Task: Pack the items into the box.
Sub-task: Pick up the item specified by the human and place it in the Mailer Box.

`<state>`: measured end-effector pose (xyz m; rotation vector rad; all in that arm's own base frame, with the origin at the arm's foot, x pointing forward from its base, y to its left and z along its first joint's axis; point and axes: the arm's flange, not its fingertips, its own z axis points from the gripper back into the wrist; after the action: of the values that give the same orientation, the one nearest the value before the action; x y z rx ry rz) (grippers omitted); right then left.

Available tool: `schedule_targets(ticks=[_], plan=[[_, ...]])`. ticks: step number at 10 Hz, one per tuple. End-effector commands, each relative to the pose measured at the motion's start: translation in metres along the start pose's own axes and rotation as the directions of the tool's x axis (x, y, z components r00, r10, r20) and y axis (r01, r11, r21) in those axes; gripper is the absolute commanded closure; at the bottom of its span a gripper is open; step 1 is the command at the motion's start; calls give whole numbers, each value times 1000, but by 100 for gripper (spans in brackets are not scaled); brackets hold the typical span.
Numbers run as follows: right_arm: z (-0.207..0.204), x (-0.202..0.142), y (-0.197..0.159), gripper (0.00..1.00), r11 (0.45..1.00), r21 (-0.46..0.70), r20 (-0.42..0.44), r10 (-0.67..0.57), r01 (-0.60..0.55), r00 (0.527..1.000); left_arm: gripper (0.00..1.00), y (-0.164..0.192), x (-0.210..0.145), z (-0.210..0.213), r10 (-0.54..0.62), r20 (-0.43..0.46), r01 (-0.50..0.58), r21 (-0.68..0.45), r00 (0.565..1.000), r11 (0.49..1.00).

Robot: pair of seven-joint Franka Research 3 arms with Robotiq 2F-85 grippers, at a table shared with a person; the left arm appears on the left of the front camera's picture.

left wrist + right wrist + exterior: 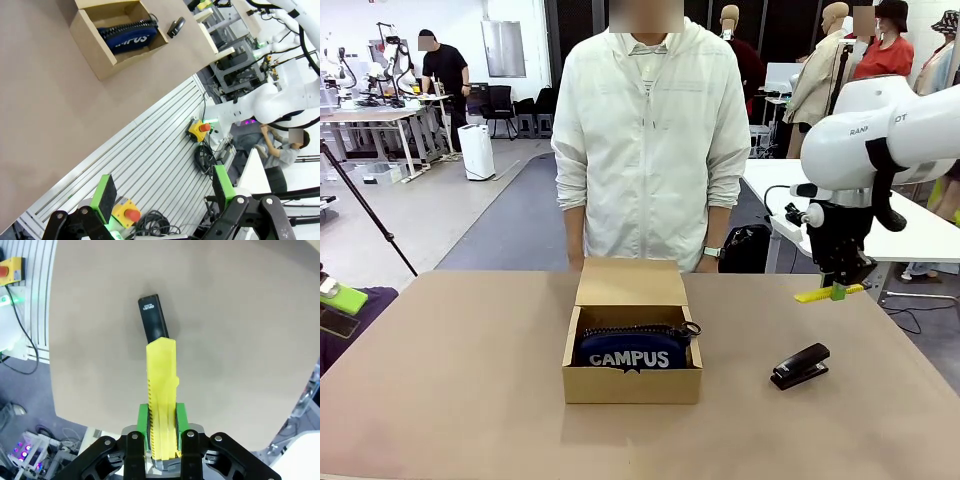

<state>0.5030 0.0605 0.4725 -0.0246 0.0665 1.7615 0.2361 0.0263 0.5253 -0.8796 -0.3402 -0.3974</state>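
So the right claw (837,291) is clamping tight on the yellow tool (812,295), holding it roughly level in the air over the right side of the bench (450,380). In the right wrist view the tool is poking out well past the green pads (142,422), and the black stapler (800,366) is lying on the bench below it. The left claw (165,195) is hanging with its fingers spread wide and nothing between them, out past the bench edge. The navy CAMPUS pouch (630,352) is sitting inside the brown box (632,385). The box is resting mid-bench with its flap standing open toward the person (650,140), who's standing at the far side.
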Motion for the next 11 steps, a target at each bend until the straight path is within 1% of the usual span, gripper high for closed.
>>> schedule_targets(ticks=[1,2,3,4,5,6,7,8,9,10,11], plan=[[10,4,-9,100,998,21,0,51,-51,999,0,3,-3,-1,-13,2,13,2,1000,1000],[10,4,-9,100,998,21,0,51,-51,999,0,3,-3,-1,-13,2,13,2,1000,1000],[2,5,-2,100,1000,6,0,16,-16,1000,0,3,-3,-1,-13,2,13,2,1000,1000],[7,22,-10,100,996,8,77,-86,85,993,0,3,-3,-1,-13,2,13,2,1000,1000],[17,56,-10,100,985,18,88,-174,173,981,0,3,-3,-1,-13,2,13,2,1000,1000],[26,93,-9,100,979,-9,96,-202,204,975,0,3,-3,-1,-13,2,13,2,1000,1000],[29,136,-10,100,980,-19,119,-195,199,974,0,3,-3,-1,-13,2,13,2,1000,1000],[26,173,-14,100,977,-35,115,-205,210,972,0,3,-3,-1,-13,2,13,2,1000,1000],[22,211,-18,100,981,-45,138,-178,186,974,0,3,-3,-1,-13,2,13,2,1000,1000],[19,251,-27,100,972,-80,131,-209,220,969,0,3,-3,-1,-13,2,13,2,1000,1000],[15,287,-32,100,982,-109,155,-138,156,978,0,3,-3,-1,-13,2,13,2,1000,1000]])
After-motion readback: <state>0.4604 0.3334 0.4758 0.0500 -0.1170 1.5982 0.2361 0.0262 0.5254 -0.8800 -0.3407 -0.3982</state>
